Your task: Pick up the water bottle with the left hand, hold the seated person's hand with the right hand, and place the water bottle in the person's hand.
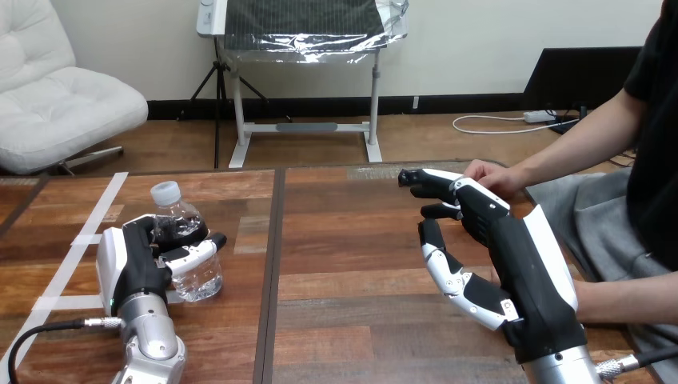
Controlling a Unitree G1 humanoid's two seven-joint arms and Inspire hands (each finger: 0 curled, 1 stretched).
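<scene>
The left arm is entering from the bottom edge with its silver forearm pointing away from the robot. The left hand [132, 264] is sitting low over the wooden table [344, 240], its white back shell turned leftward. It is gripping the water bottle [182, 234]: the thumb is crossing the front of the clear body and the fingers are curling round the far side. The bottle is standing roughly upright in that grasp, just right of the palm, with its white cap poking above the fingers and its base seemingly on the wood. White tape strips [94, 212] are lying on the table to the left of this hand.

Well to the right, the right hand [488, 232] is standing on edge, palm facing left. Its fingers are stretching away, loosely bent and closing on nothing, and its thumb is spreading back toward the robot. The person's hand [489, 173] is resting just beyond the fingers at the table's far edge — whether the two are touching cannot be told.
</scene>
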